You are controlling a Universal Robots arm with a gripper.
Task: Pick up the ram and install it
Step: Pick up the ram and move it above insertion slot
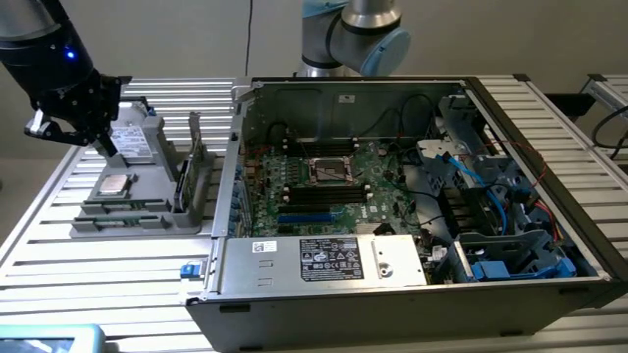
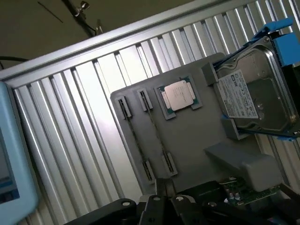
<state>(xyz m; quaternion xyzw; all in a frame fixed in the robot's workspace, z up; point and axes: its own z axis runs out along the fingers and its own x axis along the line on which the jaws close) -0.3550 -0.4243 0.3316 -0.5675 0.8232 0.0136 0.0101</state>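
The black pincer (image 1: 70,136) hangs above the flat grey plastic tray (image 2: 197,136), shut tight with nothing in it. The ram (image 2: 156,133), two thin green sticks, stands on edge in 2 slots of the tray, just beside the tray's square silver chip (image 2: 180,96). The tray lies on the ribbed metal tabletop (image 1: 98,272).

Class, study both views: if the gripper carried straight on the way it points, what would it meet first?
Most likely the grey tray beneath the gripper, though exactly where on it is unclear.
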